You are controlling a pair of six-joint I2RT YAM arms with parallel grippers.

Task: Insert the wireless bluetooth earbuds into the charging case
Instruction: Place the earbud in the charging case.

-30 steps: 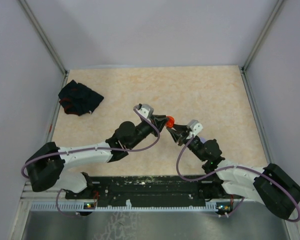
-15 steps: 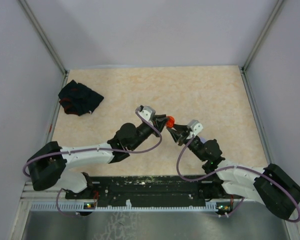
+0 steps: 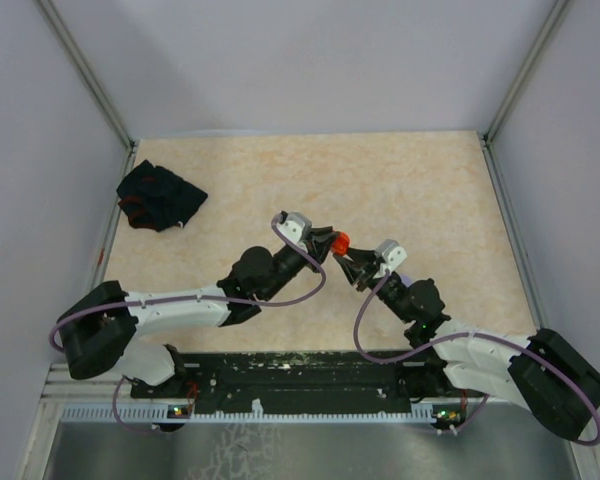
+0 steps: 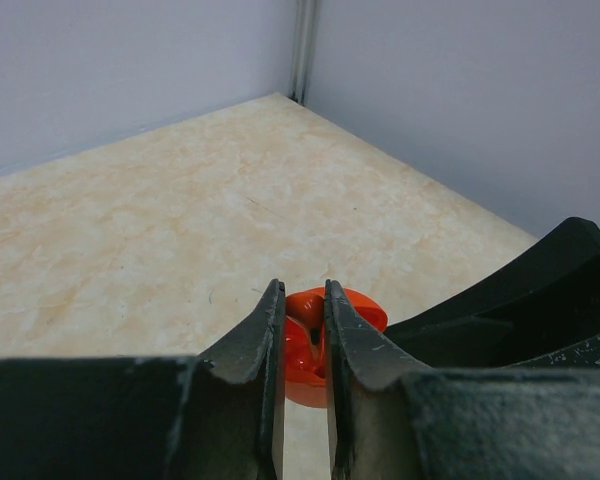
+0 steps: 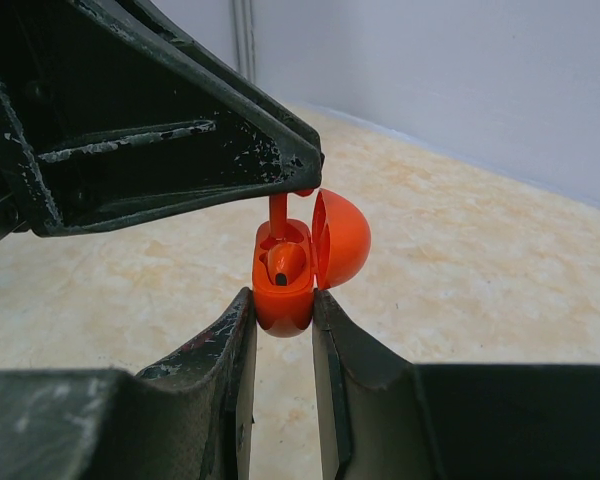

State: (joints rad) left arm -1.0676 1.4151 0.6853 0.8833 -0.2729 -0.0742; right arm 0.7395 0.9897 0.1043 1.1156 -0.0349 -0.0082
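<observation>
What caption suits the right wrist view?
Right gripper holds the open red case; left gripper sets an earbud into it.

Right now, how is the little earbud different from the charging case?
The earbud is a thin little stem; the charging case is rounder and much bigger. The earbud is pinched by the left gripper, while the charging case is clamped by the right gripper. The earbud points into the charging case, whose lid is flipped open. Both are orange-red.
</observation>
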